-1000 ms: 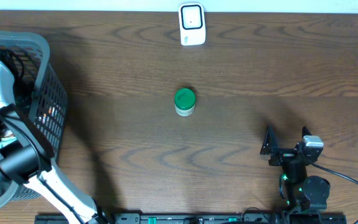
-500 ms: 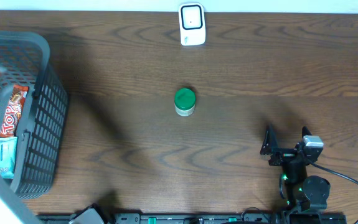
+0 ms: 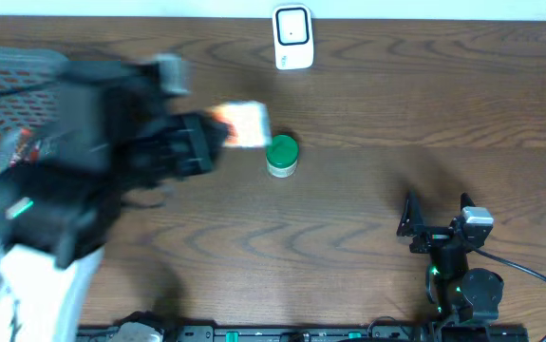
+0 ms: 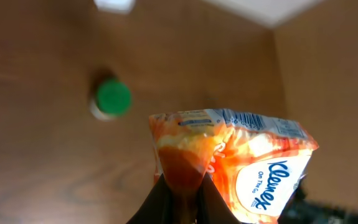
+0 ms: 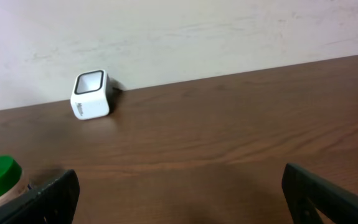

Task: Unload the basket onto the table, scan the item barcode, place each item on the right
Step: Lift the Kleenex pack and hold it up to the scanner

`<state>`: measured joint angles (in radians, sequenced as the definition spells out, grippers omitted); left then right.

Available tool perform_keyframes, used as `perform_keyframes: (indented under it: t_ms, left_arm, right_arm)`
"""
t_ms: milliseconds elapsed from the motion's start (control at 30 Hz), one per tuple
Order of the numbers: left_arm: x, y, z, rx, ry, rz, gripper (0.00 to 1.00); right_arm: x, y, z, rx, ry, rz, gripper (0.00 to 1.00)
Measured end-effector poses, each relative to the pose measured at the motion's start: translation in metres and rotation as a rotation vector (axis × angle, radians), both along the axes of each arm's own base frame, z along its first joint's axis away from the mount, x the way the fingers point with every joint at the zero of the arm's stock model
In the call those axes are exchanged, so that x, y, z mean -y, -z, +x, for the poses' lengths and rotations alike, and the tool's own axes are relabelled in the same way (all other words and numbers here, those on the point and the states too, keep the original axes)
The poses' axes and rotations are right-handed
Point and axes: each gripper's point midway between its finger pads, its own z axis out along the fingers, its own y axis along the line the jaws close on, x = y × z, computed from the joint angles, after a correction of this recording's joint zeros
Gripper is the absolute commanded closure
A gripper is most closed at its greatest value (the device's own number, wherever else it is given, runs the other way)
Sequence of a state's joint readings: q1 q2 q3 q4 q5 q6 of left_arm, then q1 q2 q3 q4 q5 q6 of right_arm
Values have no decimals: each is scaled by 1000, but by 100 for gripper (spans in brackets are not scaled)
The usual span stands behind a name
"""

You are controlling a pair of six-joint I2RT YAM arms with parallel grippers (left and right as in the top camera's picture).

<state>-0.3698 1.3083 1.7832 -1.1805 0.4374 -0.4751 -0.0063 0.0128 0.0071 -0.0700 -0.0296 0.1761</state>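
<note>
Half of the overhead view is smeared: the left arm (image 3: 83,180) is a dark blur that covers most of the basket (image 3: 7,66). Part of its grey rim and slotted inside shows, and the red and teal bits at the far left are too blurred to name. The left gripper (image 3: 217,133) is soft-edged from above. In its wrist view its dark fingers (image 4: 163,202) are cut off by the bottom edge, pinched tight on one crimped corner of the pack (image 4: 241,155).

The pack is a soft wrapper in orange and white, with a blue Kleenex logo on a white patch. The print along its top seam is too small to read. From above it is a pale orange blur (image 3: 244,123), held over the table (image 3: 396,95) just beside the green-lidded jar (image 3: 282,155) and well apart from the white scanner (image 3: 292,36) at the far edge.

The right gripper (image 3: 437,220) sits at the near right with its jaws spread wide and nothing between them. Its wrist view shows the two finger ends at the bottom corners, with the jar and the scanner beyond.
</note>
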Motion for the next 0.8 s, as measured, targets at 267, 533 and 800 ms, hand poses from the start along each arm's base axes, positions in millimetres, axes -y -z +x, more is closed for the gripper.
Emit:
perform_keyframes:
  t_ms: [267, 533, 800]
  left_arm:
    - [123, 119, 20, -200, 263, 174, 93]
    - [194, 243, 29, -299, 387, 317, 93]
    - [187, 339, 39, -432, 294, 467, 93]
  right_arm:
    - [0, 0, 0, 0, 0, 0, 1]
    - [0, 0, 0, 0, 0, 0, 1]
    - [0, 0, 0, 0, 0, 0, 1]
